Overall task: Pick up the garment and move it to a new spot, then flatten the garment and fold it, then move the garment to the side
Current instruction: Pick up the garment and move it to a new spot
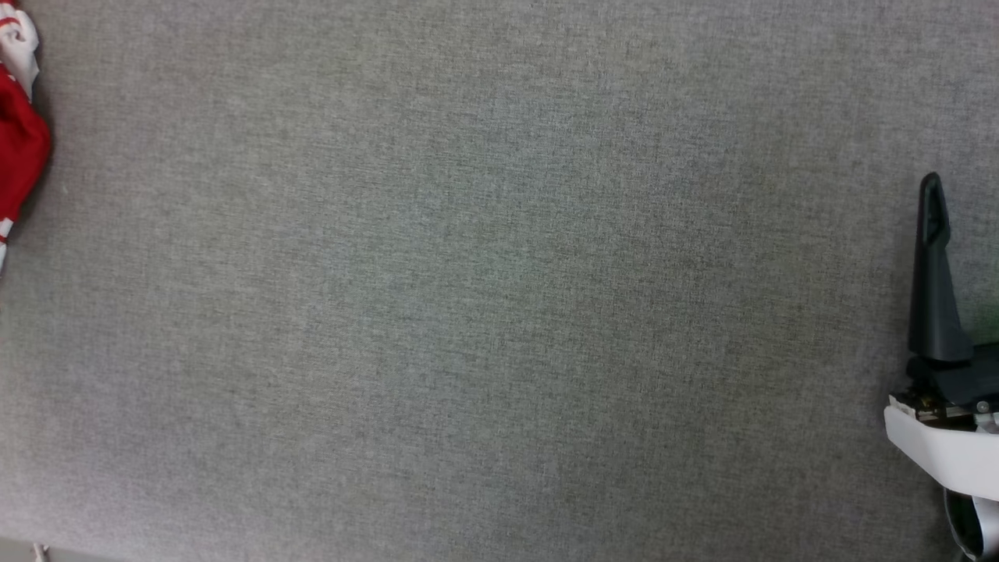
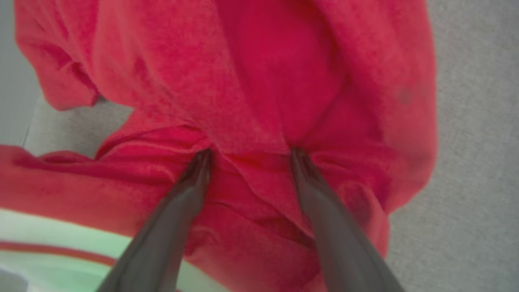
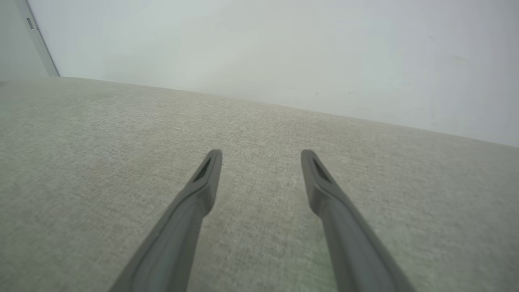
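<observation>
A: Where is the garment [image 1: 19, 140]?

B: It's crumpled on the grey cloth surface [image 1: 499, 312], at that surface's left margin. It's a red heap with some white and striped trim showing. No lettering is visible from here.

A: And the left gripper [image 2: 251, 153]?

B: It's right on the heap. Its jaws stand wide, and both dark tips are pushed into the red folds with a ridge of cloth bunched between them. Nothing is pinched yet.

A: So which step is this?

B: I'd say the very first one, the pick-up. The shirt isn't lifted, flattened or folded, and it sits far from the middle of the surface.

A: What about the right gripper [image 3: 261, 156]?

B: It hangs over the right side of the surface with its jaws spread wide and nothing between them. Its fingers point across the cloth toward the pale wall [image 3: 284, 48] beyond the far edge. It's well apart from the shirt.

A: What does the next move call for?

B: Probably closing the left jaws on that ridge, and deep enough to catch more than one thin layer. Then a lift, high enough that the hanging cloth doesn't drag, and a carry toward the middle of the surface.

A: Any risk?

B: A shallow pinch could slip off loose jersey cloth — and one grip point will leave the shirt bunched, so the right arm will likely be needed for spreading.
</observation>
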Tool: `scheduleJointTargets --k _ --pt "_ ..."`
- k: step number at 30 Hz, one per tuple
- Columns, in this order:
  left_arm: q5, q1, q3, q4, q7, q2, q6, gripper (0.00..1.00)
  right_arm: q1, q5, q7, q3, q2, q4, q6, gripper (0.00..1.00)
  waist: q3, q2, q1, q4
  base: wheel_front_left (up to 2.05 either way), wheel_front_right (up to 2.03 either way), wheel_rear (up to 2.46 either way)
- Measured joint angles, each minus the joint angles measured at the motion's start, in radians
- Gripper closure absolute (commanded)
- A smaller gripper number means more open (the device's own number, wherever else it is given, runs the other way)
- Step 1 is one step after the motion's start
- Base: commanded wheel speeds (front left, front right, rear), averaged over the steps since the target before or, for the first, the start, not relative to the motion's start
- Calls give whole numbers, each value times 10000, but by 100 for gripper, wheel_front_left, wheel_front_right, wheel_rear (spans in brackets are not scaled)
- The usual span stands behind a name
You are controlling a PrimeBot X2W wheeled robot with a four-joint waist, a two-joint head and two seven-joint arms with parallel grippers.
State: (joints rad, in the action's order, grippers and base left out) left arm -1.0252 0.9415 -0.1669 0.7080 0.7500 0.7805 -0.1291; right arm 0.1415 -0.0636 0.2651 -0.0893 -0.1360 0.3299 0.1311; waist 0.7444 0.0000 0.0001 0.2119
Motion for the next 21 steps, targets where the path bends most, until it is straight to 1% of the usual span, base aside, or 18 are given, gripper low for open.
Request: scheduleJointTargets --k 4,5,6,7,12,16,21 --pt "19 177 -249 201 134 -10 0 0 22 -10 23 -13 -10 12 0 0 114 0 -1 -53 0 0 0" --pt "19 222 -309 234 138 -8 0 2 24 -10 23 -10 -10 8 0 0 120 0 -2 -66 0 0 0" --pt "0 246 -345 272 136 -15 0 54 26 -10 25 -4 -10 -2 0 0 114 0 -1 -75 0 0 0" --pt "-2 267 -401 297 119 -17 0 100 27 -10 25 0 -10 -23 0 0 99 0 -2 -83 0 0 0" --pt "127 315 -777 391 -376 -25 0 100 38 10 23 -31 -2 -155 0 0 -141 0 -1 -86 0 0 0" --pt "198 348 -1179 190 -851 50 0 100 41 54 13 10 63 -385 -2 0 -494 0 -1 -37 0 0 0" --pt "221 706 -1758 -479 -1281 508 0 100 27 153 -13 163 253 -644 -2 0 -1121 0 0 -2 0 0 0"
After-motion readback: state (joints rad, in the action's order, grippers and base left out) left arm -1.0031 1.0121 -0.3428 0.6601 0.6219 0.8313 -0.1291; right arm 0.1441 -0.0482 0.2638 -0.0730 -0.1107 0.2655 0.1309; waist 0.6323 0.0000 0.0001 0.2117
